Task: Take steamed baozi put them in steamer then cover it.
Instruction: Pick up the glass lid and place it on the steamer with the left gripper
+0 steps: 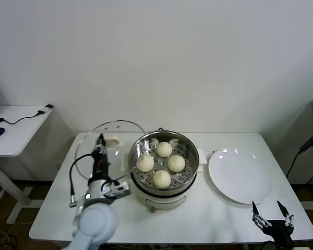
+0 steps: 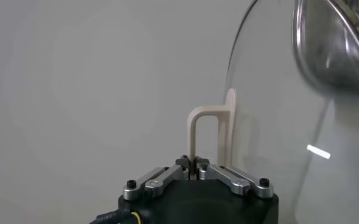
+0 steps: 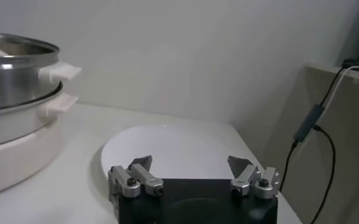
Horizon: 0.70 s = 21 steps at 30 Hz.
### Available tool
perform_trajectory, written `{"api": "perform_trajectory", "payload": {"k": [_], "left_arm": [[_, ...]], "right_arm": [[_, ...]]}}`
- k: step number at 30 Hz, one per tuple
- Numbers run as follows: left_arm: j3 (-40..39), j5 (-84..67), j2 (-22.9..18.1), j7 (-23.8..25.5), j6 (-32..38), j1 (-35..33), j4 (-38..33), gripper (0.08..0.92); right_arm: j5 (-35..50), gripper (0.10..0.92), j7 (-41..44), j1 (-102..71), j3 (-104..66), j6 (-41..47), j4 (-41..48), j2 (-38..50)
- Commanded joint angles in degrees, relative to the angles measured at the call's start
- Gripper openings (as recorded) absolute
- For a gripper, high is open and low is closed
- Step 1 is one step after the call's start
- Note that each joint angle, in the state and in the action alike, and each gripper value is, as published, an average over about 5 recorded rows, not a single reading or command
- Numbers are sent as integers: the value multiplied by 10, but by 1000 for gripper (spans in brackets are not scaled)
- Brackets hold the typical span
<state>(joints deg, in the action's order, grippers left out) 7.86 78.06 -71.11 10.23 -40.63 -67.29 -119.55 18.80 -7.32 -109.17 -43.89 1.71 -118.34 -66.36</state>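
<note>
Several cream-white baozi [image 1: 164, 149] lie in the shiny steamer [image 1: 194, 156] on its white pot base, mid-table. The cover [image 1: 120, 125], a glass lid, hangs tilted just left of the steamer, with its edge over the steamer's left rim. My left gripper [image 1: 100, 139] is shut on the cover's white handle [image 2: 206, 128]; in the left wrist view the gripper [image 2: 193, 163] pinches one leg of it. My right gripper [image 1: 269, 211] waits open and empty at the table's front right corner. In the right wrist view it [image 3: 190, 162] faces the white plate, with the steamer [image 3: 14, 67] at the left edge.
A flat white plate [image 1: 240, 174] lies right of the steamer, in front of the right gripper [image 3: 167, 146]. A side desk [image 1: 15, 130] with a mouse and cable stands at far left. A black cable [image 1: 308, 148] hangs past the table's right edge.
</note>
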Motion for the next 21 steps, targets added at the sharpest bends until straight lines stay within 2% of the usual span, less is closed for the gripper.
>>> {"api": "perform_trajectory", "payload": {"k": [1, 10, 21], "left_arm": [[-147, 142, -80, 150, -44, 115, -5, 141], [-188, 177, -158, 173, -44, 134, 58, 141], [-182, 233, -234, 165, -44, 96, 111, 141]], "right_arm": [[-22, 823, -8, 1, 4, 12, 0, -2], [-20, 823, -6, 0, 4, 9, 0, -5], [-15, 823, -3, -2, 4, -3, 3, -9]]}}
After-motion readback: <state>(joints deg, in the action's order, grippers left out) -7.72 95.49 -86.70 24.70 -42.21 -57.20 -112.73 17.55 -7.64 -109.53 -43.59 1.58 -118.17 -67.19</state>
